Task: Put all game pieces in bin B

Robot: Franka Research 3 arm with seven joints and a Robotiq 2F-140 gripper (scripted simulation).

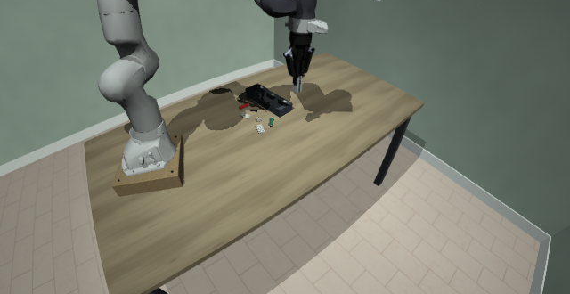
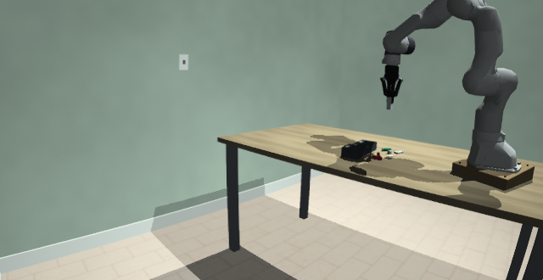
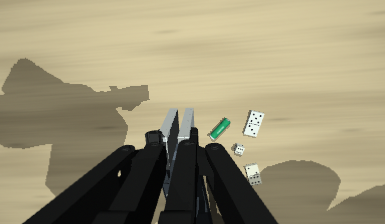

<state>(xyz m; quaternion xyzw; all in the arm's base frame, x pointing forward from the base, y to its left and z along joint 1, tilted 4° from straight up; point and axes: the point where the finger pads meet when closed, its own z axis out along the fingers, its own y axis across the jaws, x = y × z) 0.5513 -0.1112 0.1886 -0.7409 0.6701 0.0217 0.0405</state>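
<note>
Dominoes, one dotted white tile nearest the table's long front edge in the top view, and a die lie outside the black bins. The end effector, nearly closed on nothing, hangs above, close to the bins. Descending unopened could knock the die away; a wide grasp might catch the green cylinder.
</note>
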